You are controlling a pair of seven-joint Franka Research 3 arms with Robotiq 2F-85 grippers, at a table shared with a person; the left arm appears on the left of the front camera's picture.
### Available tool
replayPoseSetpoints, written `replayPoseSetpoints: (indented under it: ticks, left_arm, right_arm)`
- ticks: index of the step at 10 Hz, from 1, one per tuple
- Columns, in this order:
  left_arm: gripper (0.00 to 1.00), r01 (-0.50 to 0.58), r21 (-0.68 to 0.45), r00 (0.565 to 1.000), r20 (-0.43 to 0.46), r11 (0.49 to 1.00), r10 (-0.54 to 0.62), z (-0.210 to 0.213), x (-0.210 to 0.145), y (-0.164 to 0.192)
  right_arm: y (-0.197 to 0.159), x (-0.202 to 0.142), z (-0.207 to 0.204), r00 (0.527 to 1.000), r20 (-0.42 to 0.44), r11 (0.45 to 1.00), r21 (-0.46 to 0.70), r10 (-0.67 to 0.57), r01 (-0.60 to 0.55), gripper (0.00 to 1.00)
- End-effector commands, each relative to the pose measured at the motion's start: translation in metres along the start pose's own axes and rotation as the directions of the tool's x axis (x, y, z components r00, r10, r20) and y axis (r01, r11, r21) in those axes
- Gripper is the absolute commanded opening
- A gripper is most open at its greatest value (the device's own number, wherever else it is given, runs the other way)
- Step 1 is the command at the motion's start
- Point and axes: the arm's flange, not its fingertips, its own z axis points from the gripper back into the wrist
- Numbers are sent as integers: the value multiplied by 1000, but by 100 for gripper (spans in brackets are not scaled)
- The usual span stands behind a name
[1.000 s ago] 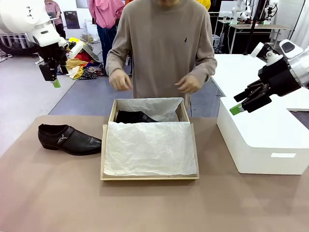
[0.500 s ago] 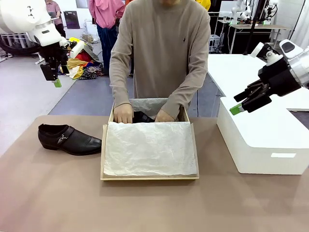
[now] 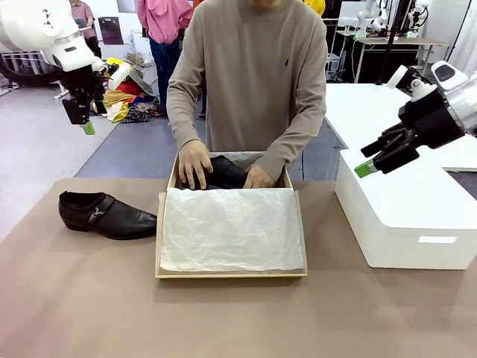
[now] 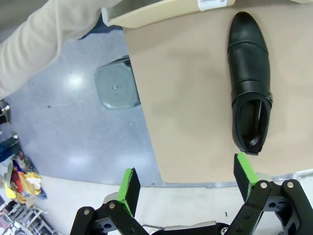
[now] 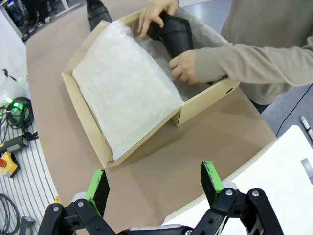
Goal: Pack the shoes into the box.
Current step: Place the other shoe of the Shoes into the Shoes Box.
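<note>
Up close, a white label (image 4: 212, 3) on the box (image 4: 161, 13) carries unreadable print.

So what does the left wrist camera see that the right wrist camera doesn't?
Left wrist view: the whole loose shoe from above, lying on the table, plus grey floor with a plastic stool past the table's edge. Right wrist view: the inside of the box with its white paper, the person's hands holding the other shoe at the person's end, and a white block. Shared: the table, part of the box, the person's sleeve, and what looks like the loose shoe's end.
</note>
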Motion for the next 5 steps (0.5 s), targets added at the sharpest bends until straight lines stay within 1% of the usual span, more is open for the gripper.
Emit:
replayPoseSetpoints:
  ticks: [1,3,4,5]
  left_arm:
    - [100,9,5,1000,-7,1000,-9,1,-2,0]
    - [100,0,0,1000,0,1000,0,0,0,0]
    - [100,-2,25,1000,-24,1000,2,0,-2,-13]
    - [100,-25,28,999,-25,999,25,1,-6,-28]
  right_arm:
    - [-4,1,-2,999,32,1000,9,26,-26,100]
    - [-4,1,-2,999,32,1000,9,26,-26,100]
    - [-4,1,-2,999,32,1000,9,26,-26,100]
    - [-4,1,-2,999,32,1000,9,26,-26,100]
